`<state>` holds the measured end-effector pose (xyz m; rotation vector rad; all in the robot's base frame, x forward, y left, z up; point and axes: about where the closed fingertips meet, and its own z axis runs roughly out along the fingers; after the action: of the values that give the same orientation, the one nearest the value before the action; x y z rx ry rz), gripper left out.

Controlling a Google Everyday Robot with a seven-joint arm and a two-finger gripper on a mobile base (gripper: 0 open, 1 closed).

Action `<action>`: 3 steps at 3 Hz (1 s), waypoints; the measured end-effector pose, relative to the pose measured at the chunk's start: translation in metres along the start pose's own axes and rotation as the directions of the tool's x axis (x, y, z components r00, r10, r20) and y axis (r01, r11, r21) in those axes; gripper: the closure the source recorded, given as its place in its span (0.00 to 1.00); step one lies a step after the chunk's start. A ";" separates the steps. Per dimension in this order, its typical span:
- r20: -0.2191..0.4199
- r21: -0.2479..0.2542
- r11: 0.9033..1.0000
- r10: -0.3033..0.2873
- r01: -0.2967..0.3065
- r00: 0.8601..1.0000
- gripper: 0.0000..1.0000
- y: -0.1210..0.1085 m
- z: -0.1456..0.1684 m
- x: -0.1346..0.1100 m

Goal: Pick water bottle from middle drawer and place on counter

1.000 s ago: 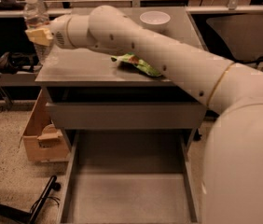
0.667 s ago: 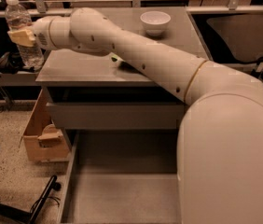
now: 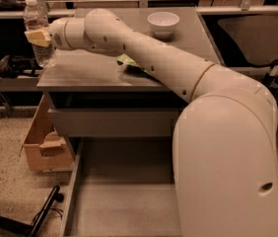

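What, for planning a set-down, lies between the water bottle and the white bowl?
Camera view: the robot arm and a green packet on the counter. The end effector holds the water bottle at its left edge.

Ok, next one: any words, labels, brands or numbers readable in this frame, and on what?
No text can be read here.
Label band on the water bottle: too blurred to read; the end effector grips the bottle at the left edge of the counter.
Print on the green packet lying on the counter: too blurred to read.
The cardboard box and the bowl: no print visible.
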<state>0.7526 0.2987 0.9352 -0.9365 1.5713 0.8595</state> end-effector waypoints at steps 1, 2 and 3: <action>0.005 0.015 1.000 0.000 0.000 1.000 1.00 -0.039 -0.049 -0.020; 0.010 0.013 1.000 0.006 -0.006 1.000 1.00 -0.039 -0.048 -0.016; 0.027 0.071 0.996 0.047 -0.049 0.999 1.00 -0.061 -0.058 0.001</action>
<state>0.7836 0.2208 0.9407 -0.8369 1.5978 0.8401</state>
